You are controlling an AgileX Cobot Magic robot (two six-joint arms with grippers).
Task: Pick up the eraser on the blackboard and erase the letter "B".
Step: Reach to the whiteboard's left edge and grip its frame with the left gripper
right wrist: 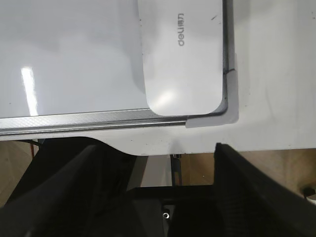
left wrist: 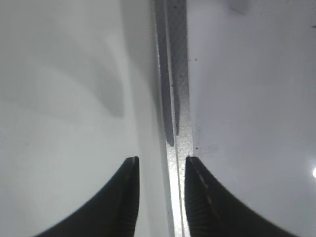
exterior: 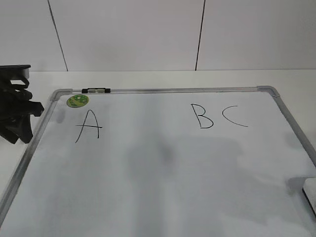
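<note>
The blackboard (exterior: 163, 187) is a white dry-erase board with a grey frame, lying flat on a white table. The letter "B" (exterior: 201, 116) is drawn in black at its upper right. The eraser (exterior: 311, 195), white, lies at the board's near right corner, cut off by the picture edge. The right wrist view shows it, cut off by the top picture edge, with grey lettering, inside the frame corner (right wrist: 232, 98). My right gripper (right wrist: 158, 148) is open and empty, off the board past the table's edge. My left gripper (left wrist: 162, 163) is open and empty over the board's left frame (left wrist: 175, 98). It also shows in the exterior view (exterior: 17, 116).
A black "A" (exterior: 88, 126) is at the upper left and a black "C" curve (exterior: 233, 117) is right of the "B". A round green magnet (exterior: 77, 100) and a black clip (exterior: 96, 91) sit at the top left of the frame. A white wall stands behind the table.
</note>
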